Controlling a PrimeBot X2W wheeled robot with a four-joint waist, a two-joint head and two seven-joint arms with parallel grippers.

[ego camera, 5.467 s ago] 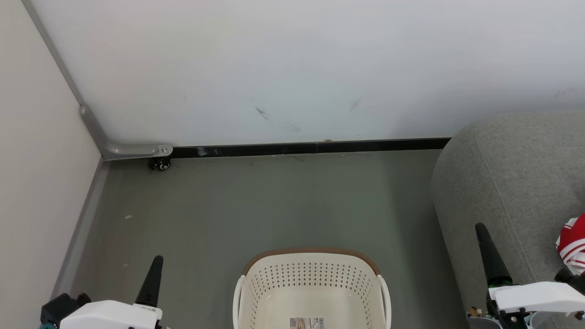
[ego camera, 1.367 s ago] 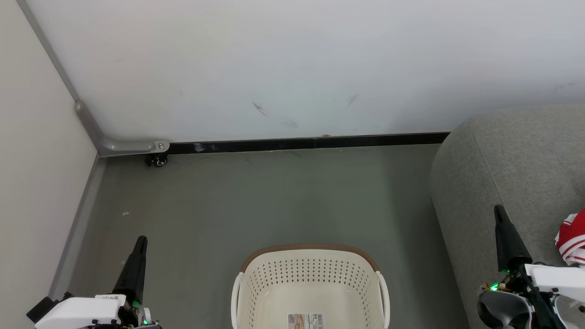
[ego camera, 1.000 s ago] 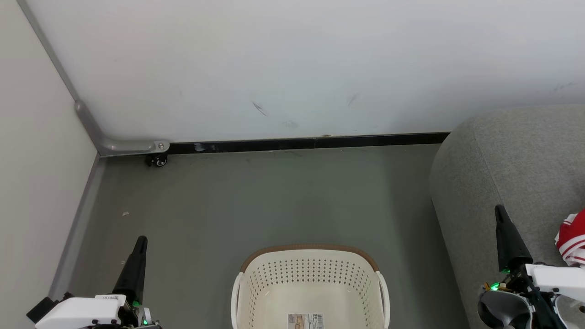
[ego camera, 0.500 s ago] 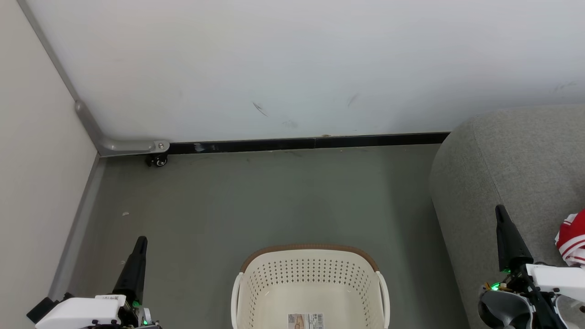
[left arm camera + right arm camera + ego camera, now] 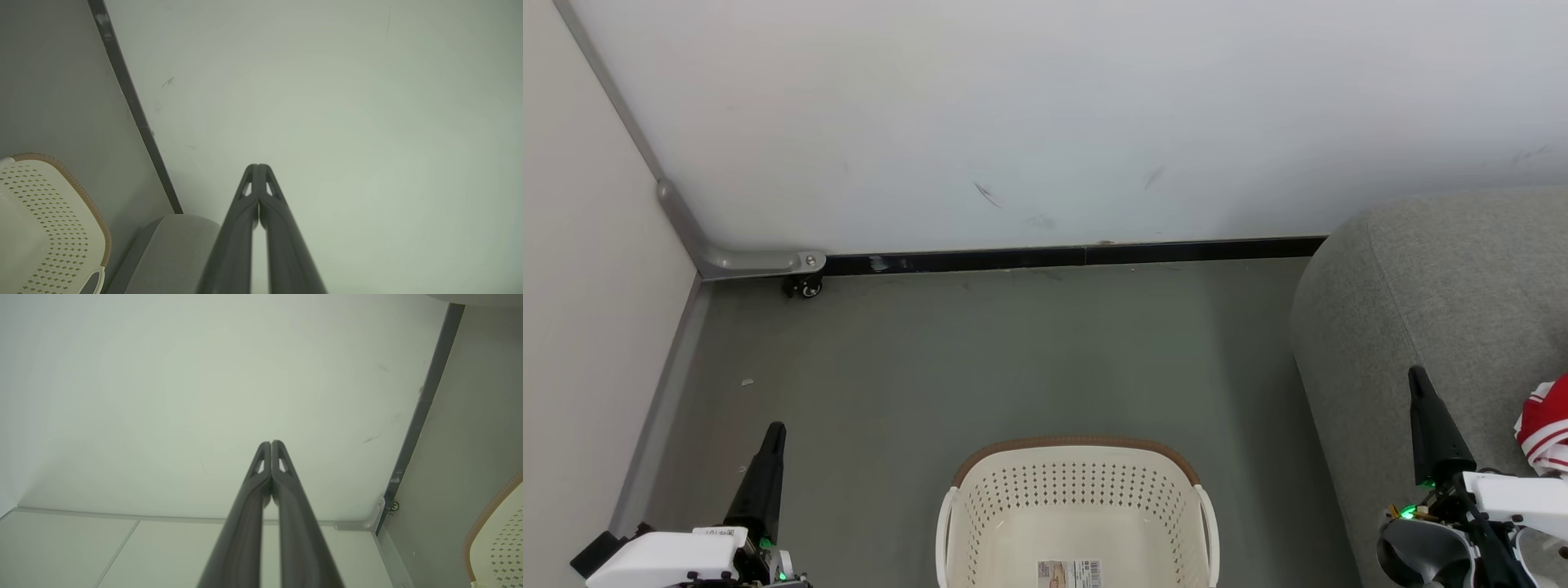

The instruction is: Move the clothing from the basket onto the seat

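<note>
The cream basket (image 5: 1076, 490) with its brown rim stands on the floor at the bottom centre; inside I see bare plastic and a label. A red and white piece of clothing (image 5: 1545, 425) lies on the grey seat (image 5: 1445, 286) at the right edge. My left gripper (image 5: 776, 431) is shut and empty, raised left of the basket. My right gripper (image 5: 1415, 376) is shut and empty over the seat's front edge, left of the clothing. The left wrist view shows the shut left gripper (image 5: 258, 167), the basket (image 5: 49, 220) and the seat (image 5: 171, 249). In the right wrist view the right gripper (image 5: 270, 444) is shut.
A white wall (image 5: 1045, 122) with a black skirting (image 5: 1078, 257) closes the far side. A pale panel (image 5: 580, 327) stands at the left, with a small caster (image 5: 807, 288) at its corner. Grey floor (image 5: 996, 359) lies between the wall and the basket.
Nothing has moved over the last second. Since the earliest frame both grippers have shifted, the left up and leftward and the right up and rightward, and the camera has tilted slightly.
</note>
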